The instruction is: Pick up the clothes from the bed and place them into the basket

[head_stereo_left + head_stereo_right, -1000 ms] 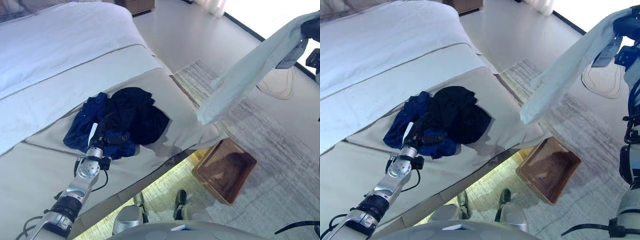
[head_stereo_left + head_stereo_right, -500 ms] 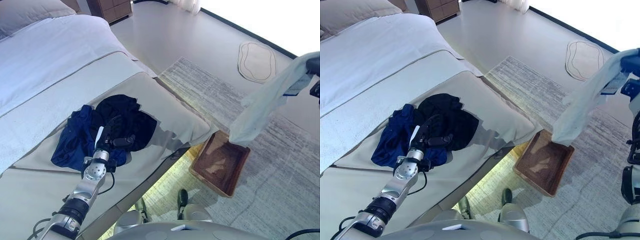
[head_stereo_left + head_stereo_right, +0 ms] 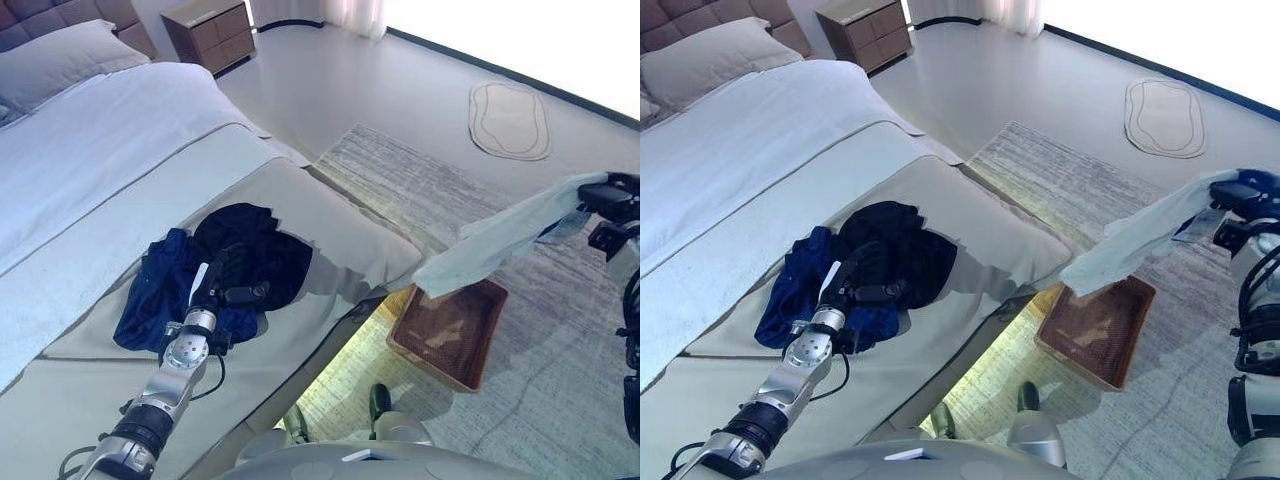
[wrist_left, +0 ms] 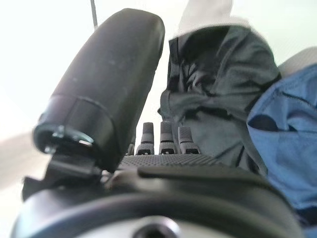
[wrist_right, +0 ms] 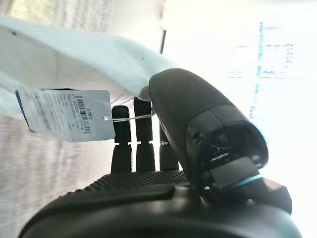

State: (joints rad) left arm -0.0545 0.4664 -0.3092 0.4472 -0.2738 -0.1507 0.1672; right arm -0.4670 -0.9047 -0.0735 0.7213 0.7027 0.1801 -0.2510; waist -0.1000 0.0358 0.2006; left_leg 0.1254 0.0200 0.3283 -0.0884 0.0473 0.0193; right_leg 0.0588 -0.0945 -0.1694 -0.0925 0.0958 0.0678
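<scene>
- Lowering: R hand [image 3: 612, 196] had dropped w/ the pale garment [image 3: 497, 243] clenched; cloth's free end hung just over the basket [image 3: 447, 331], vs. high above a sec earlier.
- L hand [image 3: 226, 281] hovered, fingers spread, over black clothes [image 3: 262, 245] & blue clothes [image 3: 148, 289] on bed [image 3: 90, 140].
- Release looked next; two pieces left.

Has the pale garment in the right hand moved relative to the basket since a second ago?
Yes. The pale garment has come down; its hanging end is now just above the basket.

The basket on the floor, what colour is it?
The basket is brown and woven, seen best in the right eye view.
</scene>
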